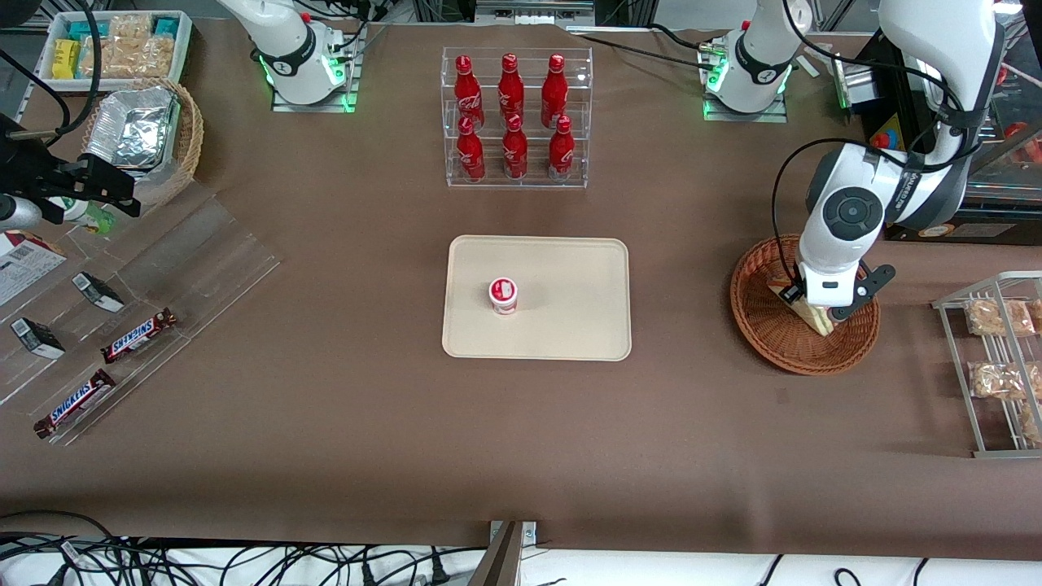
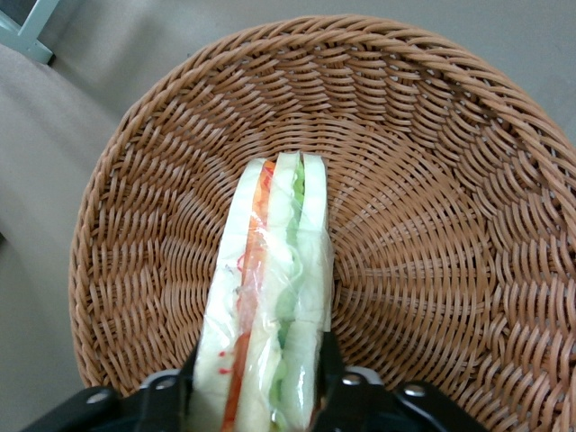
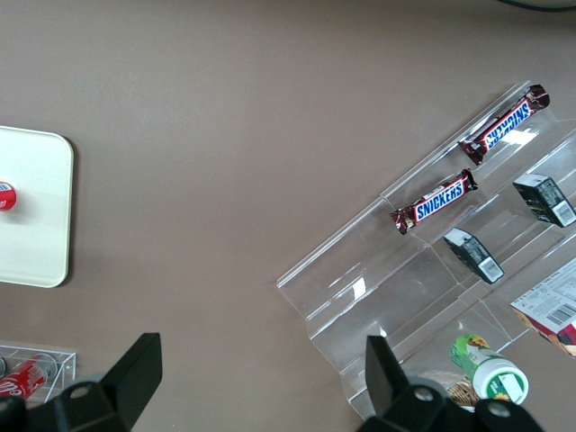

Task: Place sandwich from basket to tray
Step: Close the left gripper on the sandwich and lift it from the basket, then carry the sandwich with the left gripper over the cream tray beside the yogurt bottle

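Observation:
The sandwich (image 1: 816, 317), a clear-wrapped white-bread wedge with green and red filling, stands on edge in the reddish-brown wicker basket (image 1: 765, 325) toward the working arm's end of the table. My left gripper (image 1: 825, 306) is down in the basket, with a black finger pressed on each bread face. In the left wrist view the sandwich (image 2: 270, 270) sits between the fingers (image 2: 328, 355) of the gripper (image 2: 261, 360), over the basket's woven floor (image 2: 432, 225). The cream-beige tray (image 1: 570, 277) lies at the table's middle, toward the parked arm from the basket.
A small red-and-white cup (image 1: 503, 295) stands on the tray. An acrylic rack of red bottles (image 1: 514, 118) stands farther from the camera than the tray. A wire rack with bagged snacks (image 1: 997, 358) is beside the basket. Snickers bars (image 1: 138, 335) lie on an acrylic display toward the parked arm's end.

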Tool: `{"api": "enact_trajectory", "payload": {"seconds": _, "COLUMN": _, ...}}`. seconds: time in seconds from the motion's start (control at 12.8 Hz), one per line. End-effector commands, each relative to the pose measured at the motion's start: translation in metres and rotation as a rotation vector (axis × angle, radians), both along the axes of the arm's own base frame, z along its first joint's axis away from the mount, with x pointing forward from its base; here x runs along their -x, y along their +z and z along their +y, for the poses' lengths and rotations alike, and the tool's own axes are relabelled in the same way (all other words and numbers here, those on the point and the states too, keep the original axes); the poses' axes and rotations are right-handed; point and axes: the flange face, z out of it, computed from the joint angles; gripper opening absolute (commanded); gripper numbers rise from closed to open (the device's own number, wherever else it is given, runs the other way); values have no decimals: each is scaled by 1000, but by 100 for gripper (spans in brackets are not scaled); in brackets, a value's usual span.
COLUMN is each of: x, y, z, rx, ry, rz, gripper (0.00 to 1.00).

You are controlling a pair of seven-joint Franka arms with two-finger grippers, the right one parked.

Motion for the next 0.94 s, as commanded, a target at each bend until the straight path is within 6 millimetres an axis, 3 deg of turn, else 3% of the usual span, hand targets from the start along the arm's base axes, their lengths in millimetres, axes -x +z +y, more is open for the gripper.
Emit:
{"api": "enact_trajectory", "payload": {"seconds": 0.0, "x": 7, "y": 7, "z": 2, "rx": -20, "ry": -25, "rz": 2, "gripper": 39}}
{"api": "enact_trajectory", "payload": {"seconds": 0.23, "x": 0, "y": 21, "z": -1, "rx": -31, "ry": -22, "rz": -6, "gripper": 39}}
{"api": "enact_trajectory", "payload": {"seconds": 0.39, "x": -15, "y": 49, "z": -17, "rx": -43, "ry": -51, "rz": 64, "gripper": 39}}
{"api": "enact_trajectory", "payload": {"seconds": 0.62, "x": -45, "y": 124, "z": -47, "rx": 76, "ry": -81, "rz": 135, "gripper": 39}}
{"api": "enact_trajectory", "payload": {"seconds": 0.86, "x": -58, "y": 192, "z": -86, "rx": 150, "ry": -129, "rz": 135, "gripper": 39}}
